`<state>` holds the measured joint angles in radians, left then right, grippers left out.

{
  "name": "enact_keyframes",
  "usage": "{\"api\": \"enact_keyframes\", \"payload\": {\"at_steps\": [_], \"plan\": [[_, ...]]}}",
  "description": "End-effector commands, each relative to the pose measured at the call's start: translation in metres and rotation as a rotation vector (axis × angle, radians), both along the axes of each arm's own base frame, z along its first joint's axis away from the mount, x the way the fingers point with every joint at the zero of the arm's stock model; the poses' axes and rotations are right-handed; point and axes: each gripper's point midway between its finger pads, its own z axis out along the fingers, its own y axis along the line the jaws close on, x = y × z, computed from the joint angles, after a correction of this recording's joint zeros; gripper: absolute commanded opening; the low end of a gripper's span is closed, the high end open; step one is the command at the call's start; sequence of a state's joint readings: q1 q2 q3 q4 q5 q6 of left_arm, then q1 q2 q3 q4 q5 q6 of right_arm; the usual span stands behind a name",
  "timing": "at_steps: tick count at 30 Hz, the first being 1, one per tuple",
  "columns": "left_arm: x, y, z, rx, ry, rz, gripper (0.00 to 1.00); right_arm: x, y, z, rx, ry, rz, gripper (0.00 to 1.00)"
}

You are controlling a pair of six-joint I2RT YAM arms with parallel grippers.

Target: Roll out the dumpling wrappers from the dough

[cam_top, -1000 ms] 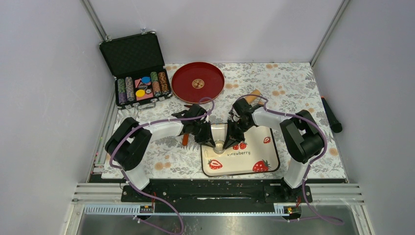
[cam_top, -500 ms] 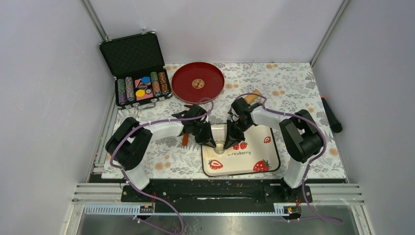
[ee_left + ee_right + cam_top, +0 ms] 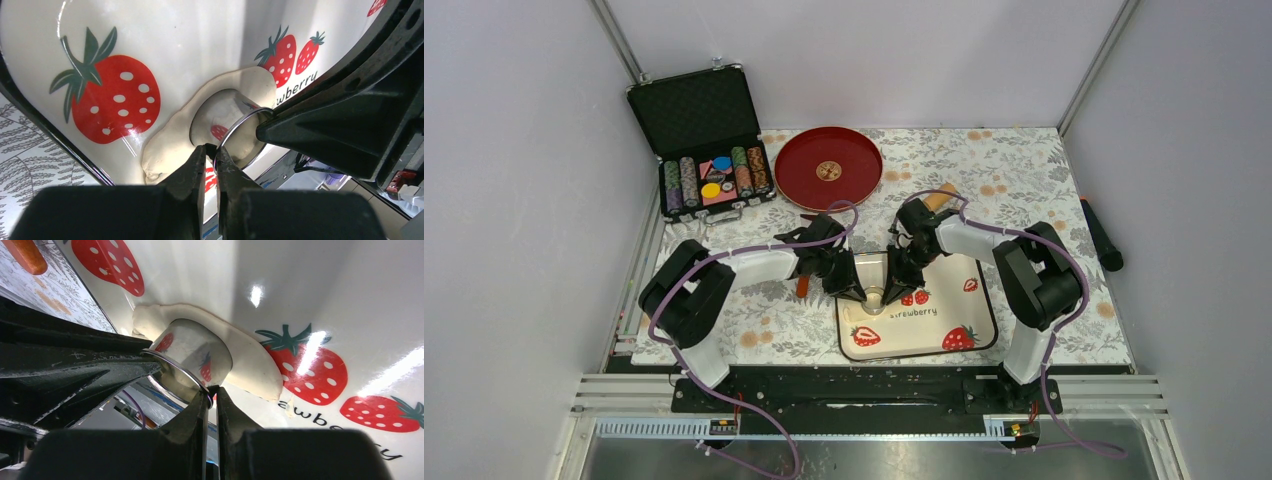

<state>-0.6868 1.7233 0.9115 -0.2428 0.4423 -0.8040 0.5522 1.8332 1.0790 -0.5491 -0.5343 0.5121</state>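
A flattened oval sheet of pale dough (image 3: 167, 145) lies on the strawberry tray (image 3: 929, 335), also in the right wrist view (image 3: 252, 367). A small metal ring cutter (image 3: 875, 297) stands upright on the dough (image 3: 225, 117) (image 3: 192, 352). My left gripper (image 3: 210, 150) (image 3: 862, 292) is shut on the cutter's rim from the left. My right gripper (image 3: 212, 396) (image 3: 890, 289) is shut on the rim from the right. No separate dumpling wrappers are in view. The dough inside the ring is visible.
A red plate (image 3: 828, 168) with a gold emblem sits at the back. An open case of poker chips (image 3: 709, 150) is at the back left. A tan roller (image 3: 939, 199) lies behind the right arm. An orange handle (image 3: 802, 287) lies left of the tray. A black object (image 3: 1102, 236) lies at the far right.
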Motion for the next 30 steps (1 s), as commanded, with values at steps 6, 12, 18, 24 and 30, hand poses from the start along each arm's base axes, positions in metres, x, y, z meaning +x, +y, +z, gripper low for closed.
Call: {"api": "enact_keyframes", "payload": {"at_steps": [6,12,18,24,30], "plan": [[-0.039,0.064,-0.080,0.353,0.166,0.060,0.00,-0.032,-0.047,-0.051,-0.261,0.072,0.111,0.00],[-0.040,0.065,-0.080,0.372,0.186,0.071,0.00,-0.033,-0.057,-0.054,-0.337,0.064,0.134,0.00],[-0.042,0.067,-0.080,0.393,0.209,0.071,0.00,-0.036,-0.056,-0.054,-0.367,0.059,0.162,0.00],[-0.041,0.068,-0.077,0.416,0.219,0.077,0.00,-0.038,-0.057,-0.056,-0.375,0.073,0.172,0.00],[-0.039,0.069,-0.074,0.429,0.221,0.091,0.00,-0.036,-0.055,-0.049,-0.369,0.059,0.179,0.00]]}}
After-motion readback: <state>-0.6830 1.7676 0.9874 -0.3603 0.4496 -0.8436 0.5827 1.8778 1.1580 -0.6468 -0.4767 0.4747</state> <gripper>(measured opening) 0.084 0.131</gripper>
